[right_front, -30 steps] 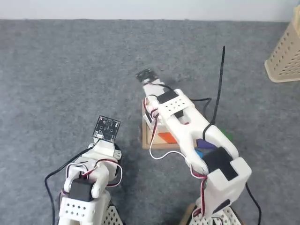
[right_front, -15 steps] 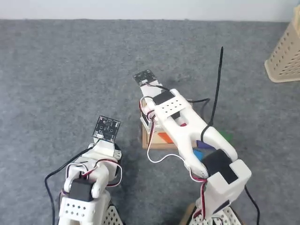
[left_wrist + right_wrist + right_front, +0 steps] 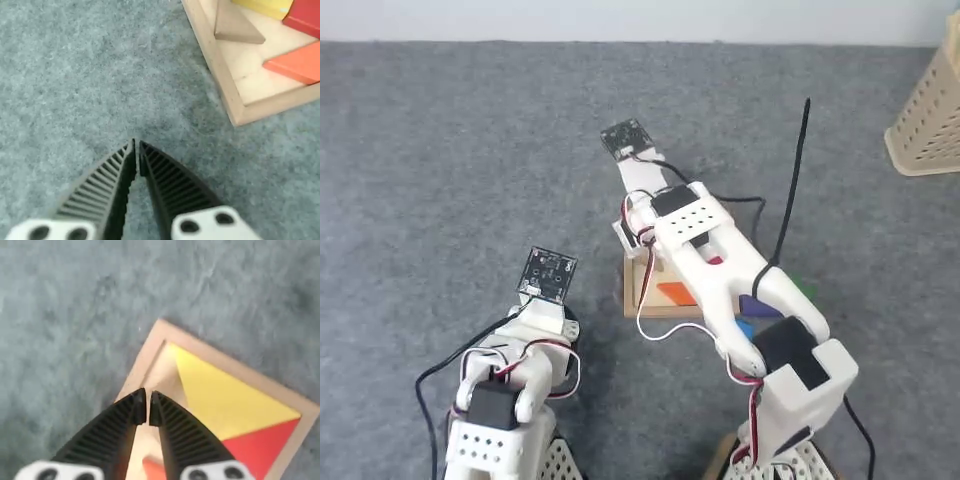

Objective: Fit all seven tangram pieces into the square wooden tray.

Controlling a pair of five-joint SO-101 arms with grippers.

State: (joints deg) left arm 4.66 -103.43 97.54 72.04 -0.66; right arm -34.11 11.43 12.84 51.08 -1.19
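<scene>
Two sets of fingers are clenched on nothing. The left gripper (image 3: 136,150) sits over the grey carpet (image 3: 75,75) near the square wooden tray (image 3: 220,85), and its wrist view shows a tan triangle (image 3: 235,27) and an orange piece (image 3: 295,62) inside. The right gripper (image 3: 146,400) hovers over a tray corner, where its view shows a yellow triangle (image 3: 225,400) and a red piece (image 3: 260,450).

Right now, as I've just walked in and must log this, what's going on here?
The right gripper hangs shut and empty over a corner of the wooden tray, which holds a yellow piece, a red piece, an orange piece and a tan triangle. The left gripper, also shut and empty, is over the carpet beside the tray. A green piece and a purple piece lie outside it.
</scene>
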